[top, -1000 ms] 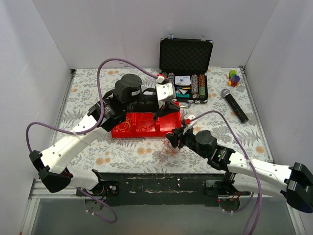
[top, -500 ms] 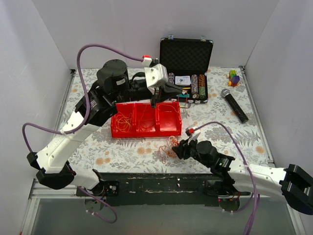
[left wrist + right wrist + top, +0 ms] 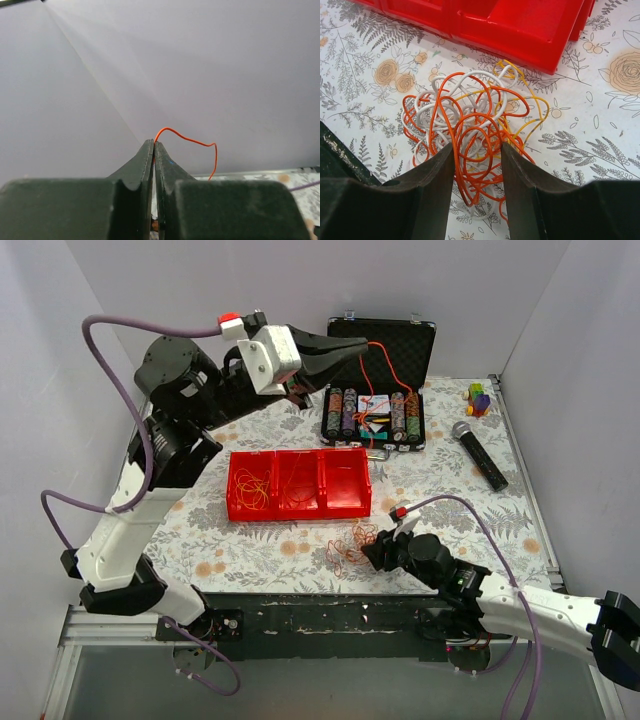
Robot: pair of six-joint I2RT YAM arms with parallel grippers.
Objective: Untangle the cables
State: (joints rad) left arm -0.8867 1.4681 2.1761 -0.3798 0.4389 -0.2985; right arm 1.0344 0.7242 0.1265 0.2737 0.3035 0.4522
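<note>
Left wrist view: left gripper (image 3: 154, 146) is shut tight on one orange wire (image 3: 200, 143), which arcs out of the tips and droops to the right, with only bare wall behind. Top view: that arm is raised high at the back, with the wire hanging over the open black case (image 3: 410, 350) of poker chips (image 3: 398, 410). The wire's lower end gets lost against the case, so I can't tell if it's free. The cables (image 3: 350, 543) sit as a clump on the worktop (image 3: 250, 545) near the front edge, just in front of the red tray (image 3: 300, 513), with the right gripper (image 3: 374, 551) at their right side. Microphone (image 3: 480, 455) and toy blocks (image 3: 479, 398) are well off to the right, no issue. Right wrist view: the right gripper's jaws are part-way closed with several orange and white loops pinched between them, and a yellow strand lies out toward the tray. Risks, my read: the hair-thin wire could slip from the left pinch. The dangling end could hook the chips or the case lid. The right grip holds many loops at once, so a pull may tighten the knot or drag the lot off the front edge. The tray wall blocks any push away.
</note>
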